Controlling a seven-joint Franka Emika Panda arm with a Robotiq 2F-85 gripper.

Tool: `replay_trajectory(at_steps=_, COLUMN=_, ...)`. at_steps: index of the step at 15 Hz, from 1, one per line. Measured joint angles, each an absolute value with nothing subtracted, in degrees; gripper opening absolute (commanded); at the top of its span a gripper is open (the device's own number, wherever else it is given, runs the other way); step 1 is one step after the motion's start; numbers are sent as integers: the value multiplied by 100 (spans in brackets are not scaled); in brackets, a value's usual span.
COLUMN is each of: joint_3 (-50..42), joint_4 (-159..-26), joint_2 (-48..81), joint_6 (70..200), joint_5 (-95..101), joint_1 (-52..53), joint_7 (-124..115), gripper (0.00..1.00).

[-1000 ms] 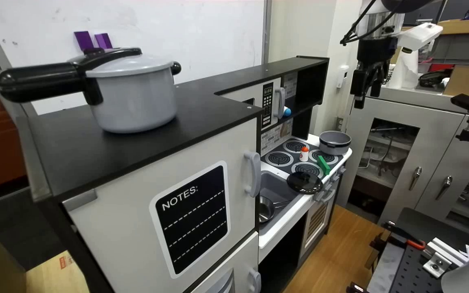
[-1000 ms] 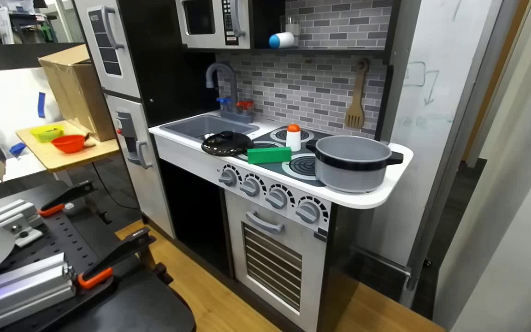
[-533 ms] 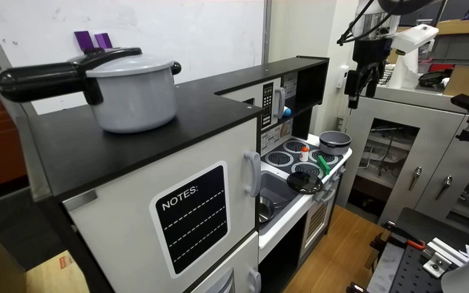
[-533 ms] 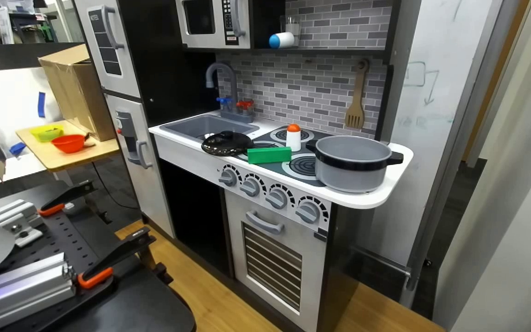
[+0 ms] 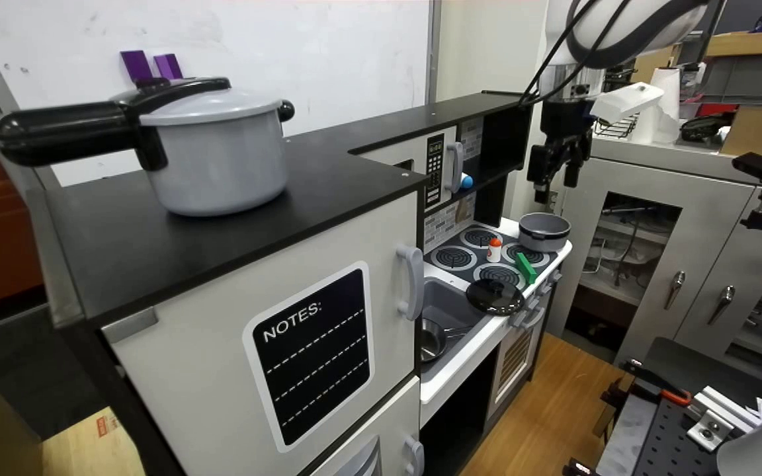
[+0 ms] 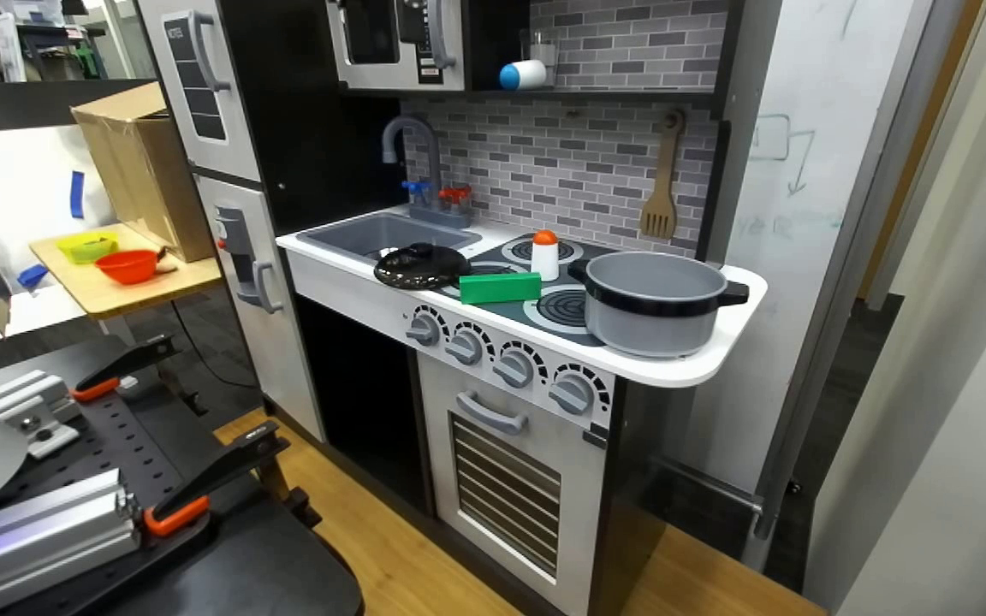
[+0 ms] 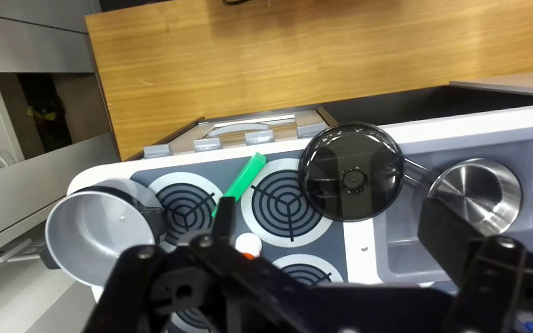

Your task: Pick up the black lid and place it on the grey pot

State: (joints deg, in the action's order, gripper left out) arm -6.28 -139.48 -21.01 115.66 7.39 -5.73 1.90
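Your gripper (image 5: 557, 185) aloft and spread, with the black lid (image 5: 495, 297) at rest by the sink (image 5: 446, 301)

In an exterior view, you see the gripper hanging higher than the stovetop (image 5: 454, 259), its fingers (image 5: 540, 170) pointing down and standing apart. The lid lies where the sink meets the stovetop. The grey pot (image 5: 544, 242) stands upright at the far end; a larger pale pot (image 5: 215, 158) with a long black handle occupies the cabinet top (image 5: 328, 178).

In an exterior view, note the order along the front of the counter (image 6: 681, 374): lid, knob upward; green block (image 6: 500, 288); grey pot at the rounded corner. An orange-capped shaker (image 6: 546, 262) stands just behind the block, and a wooden spatula (image 6: 661, 192) hangs on the tiled wall (image 6: 587, 171).

In the wrist view, you have the two fingers set wide apart, gripping nothing. The lid shows beyond the fingertips and, across the frame, between them; it overlaps a burner (image 7: 287, 206), the counter and the sink's edge. A steel pan (image 7: 488, 189) sits in the sink, partly hidden by one finger, its handle running to the lid's rim; whether the two touch, you cannot tell. Toward the opposite side, the grey pot shows its inside.
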Motion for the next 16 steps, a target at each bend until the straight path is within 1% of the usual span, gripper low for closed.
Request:
replay_trajectory(at_steps=4, joint_3=-619, joint_4=-13858, joint_2=-1495, joint_6=11809, joint_5=811, joint_1=-571, joint_7=166, gripper=100)
replay_trajectory(at_steps=12, joint_3=-618, joint_4=-13826, joint_2=-1490, joint_6=11808, joint_5=765, joint_1=-564, joint_7=170, gripper=100)
replay_trajectory(at_steps=16, joint_3=-613, joint_4=-13861, joint_2=-1439, joint_6=11780, joint_5=-179, joint_1=-330, joint_7=320, gripper=100)
